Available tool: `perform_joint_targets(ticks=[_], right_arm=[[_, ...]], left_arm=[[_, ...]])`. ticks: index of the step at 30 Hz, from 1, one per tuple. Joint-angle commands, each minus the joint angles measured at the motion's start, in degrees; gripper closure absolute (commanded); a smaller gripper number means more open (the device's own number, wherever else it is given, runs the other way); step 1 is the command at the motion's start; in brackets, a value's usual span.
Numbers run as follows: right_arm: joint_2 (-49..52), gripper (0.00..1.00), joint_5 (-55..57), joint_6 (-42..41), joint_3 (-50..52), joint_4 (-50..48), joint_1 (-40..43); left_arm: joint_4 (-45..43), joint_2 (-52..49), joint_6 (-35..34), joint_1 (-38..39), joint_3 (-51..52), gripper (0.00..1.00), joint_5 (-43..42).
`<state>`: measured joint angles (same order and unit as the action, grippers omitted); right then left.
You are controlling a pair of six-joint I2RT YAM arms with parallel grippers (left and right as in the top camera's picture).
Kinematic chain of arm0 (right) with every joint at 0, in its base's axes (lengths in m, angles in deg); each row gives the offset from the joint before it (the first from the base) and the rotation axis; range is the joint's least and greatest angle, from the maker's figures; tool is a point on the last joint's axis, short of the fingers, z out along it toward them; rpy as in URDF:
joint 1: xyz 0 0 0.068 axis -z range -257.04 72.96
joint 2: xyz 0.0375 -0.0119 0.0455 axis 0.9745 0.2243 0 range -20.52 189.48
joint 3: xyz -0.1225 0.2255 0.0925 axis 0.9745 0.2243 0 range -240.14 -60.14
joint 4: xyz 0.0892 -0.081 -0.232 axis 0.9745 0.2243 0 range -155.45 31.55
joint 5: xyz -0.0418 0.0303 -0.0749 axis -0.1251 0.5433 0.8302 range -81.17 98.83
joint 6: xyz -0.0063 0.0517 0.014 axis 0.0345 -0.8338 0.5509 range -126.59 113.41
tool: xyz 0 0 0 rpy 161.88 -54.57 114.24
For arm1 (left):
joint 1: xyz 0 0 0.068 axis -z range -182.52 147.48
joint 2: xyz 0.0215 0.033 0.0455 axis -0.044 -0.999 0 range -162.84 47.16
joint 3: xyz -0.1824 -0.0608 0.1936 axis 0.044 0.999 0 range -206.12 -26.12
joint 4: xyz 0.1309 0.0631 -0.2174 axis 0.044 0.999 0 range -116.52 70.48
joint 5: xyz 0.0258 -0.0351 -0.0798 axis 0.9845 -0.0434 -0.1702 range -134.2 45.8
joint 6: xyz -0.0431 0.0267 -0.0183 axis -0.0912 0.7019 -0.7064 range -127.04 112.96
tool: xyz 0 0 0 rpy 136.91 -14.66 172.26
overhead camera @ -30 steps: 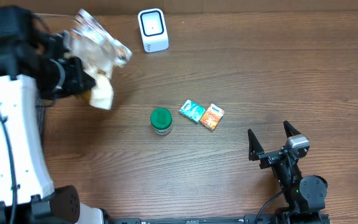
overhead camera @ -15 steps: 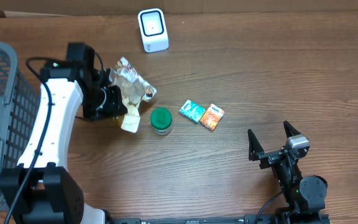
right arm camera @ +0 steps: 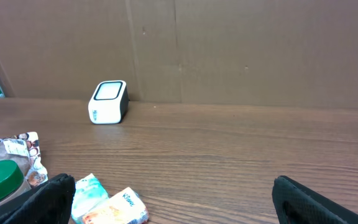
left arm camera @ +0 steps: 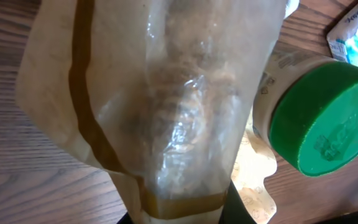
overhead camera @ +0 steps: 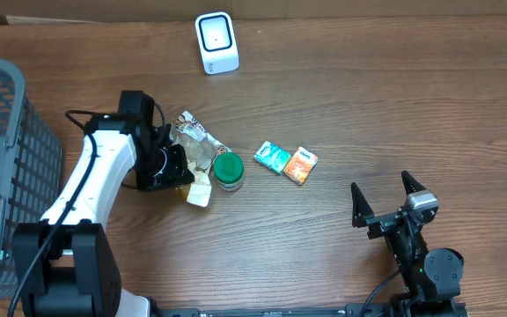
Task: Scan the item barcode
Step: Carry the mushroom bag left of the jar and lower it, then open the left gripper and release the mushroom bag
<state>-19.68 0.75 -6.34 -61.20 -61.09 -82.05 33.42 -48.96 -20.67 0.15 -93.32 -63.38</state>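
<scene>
One barcode scanner [overhead camera: 216,42], one snack bag [overhead camera: 197,155], one jar [overhead camera: 228,171], two tissue packets and one mesh basket [overhead camera: 7,167] share the wood-grain bench [overhead camera: 368,106]; the scanner is a small white box with rounded corners and a dark-ringed face, standing at the far edge in front of a brown cardboard wall; the snack bag is a crinkled pouch, part clear film and part tan paper with a darker brown stripe, pale contents showing dimly through it; the left hand [overhead camera: 176,165] is pressed together on its lower end, pinching it, and the bag lies just left of the jar, well apart from the scanner; whether bag and jar touch I cannot tell; the jar is round, with a smooth green lid bearing a raised mark and a pale labelled body; the teal tissue packet [overhead camera: 273,157] and the orange tissue packet [overhead camera: 301,165] are flat, glossy soft packs lying side by side just right of the jar; the basket is grey with a grid wall, at the left edge; the right hand [overhead camera: 384,198] is spread wide, its two dark fingers apart over bare wood, holding nothing.
</scene>
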Motion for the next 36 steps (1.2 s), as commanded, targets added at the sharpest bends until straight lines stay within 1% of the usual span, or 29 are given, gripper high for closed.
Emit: perform_joint_targets(ticks=[1, 12, 14, 15, 16, 17, 18, 19, 22, 24, 25, 27, 29, 36], right_arm=[[-0.4, 0.0, 0.5, 0.2, 0.6, -0.2, -0.4], [-0.4, 0.0, 0.5, 0.2, 0.6, -0.2, -0.4], [-0.4, 0.0, 0.5, 0.2, 0.6, -0.2, -0.4], [-0.4, 0.0, 0.5, 0.2, 0.6, -0.2, -0.4], [-0.4, 0.0, 0.5, 0.2, 0.6, -0.2, -0.4], [-0.4, 0.0, 0.5, 0.2, 0.6, -0.2, -0.4], [-0.4, 0.0, 0.5, 0.2, 0.6, -0.2, -0.4], [-0.5, 0.0, 0.5, 0.2, 0.6, -0.2, -0.4], [-0.4, 0.0, 0.5, 0.2, 0.6, -0.2, -0.4], [-0.4, 0.0, 0.5, 0.2, 0.6, -0.2, -0.4], [-0.4, 0.0, 0.5, 0.2, 0.6, -0.2, -0.4], [-0.5, 0.0, 0.5, 0.2, 0.6, -0.2, -0.4], [-0.4, 0.0, 0.5, 0.2, 0.6, -0.2, -0.4], [-0.5, 0.0, 0.5, 0.2, 0.6, -0.2, -0.4]], left_arm=[[-0.4, 0.2, -1.0, 0.8, 0.4, 0.94, -1.4], [-1.6, 0.2, -1.7, 0.8, 1.6, 0.94, -1.4], [-2.3, 0.2, -1.7, 0.9, 2.2, 0.88, -1.4], [-2.4, 0.2, -1.7, 0.9, 2.3, 0.8, -1.4], [-2.3, 0.2, -1.7, 0.9, 2.3, 0.7, -1.4], [-2.1, 0.2, -1.7, 0.9, 2.3, 0.56, -1.5], [-1.8, 0.2, -1.6, 0.9, 2.3, 0.4, -1.5], [-1.6, 0.2, -1.6, 0.9, 2.3, 0.27, -1.5], [-0.8, 0.3, 0.0, 0.8, 2.1, 0.08, -2.9], [0.5, 0.3, 0.1, 0.8, 1.0, 0.02, -3.0], [1.4, 0.3, 0.4, 0.8, 0.2, 0.0, -2.9], [3.6, 0.4, 1.3, 0.7, -2.3, 0.01, -2.6], [6.5, 0.6, 1.4, 0.7, -5.8, 0.0, -0.6], [18.3, 1.4, 1.4, 0.7, -22.3, 0.01, 11.0]])
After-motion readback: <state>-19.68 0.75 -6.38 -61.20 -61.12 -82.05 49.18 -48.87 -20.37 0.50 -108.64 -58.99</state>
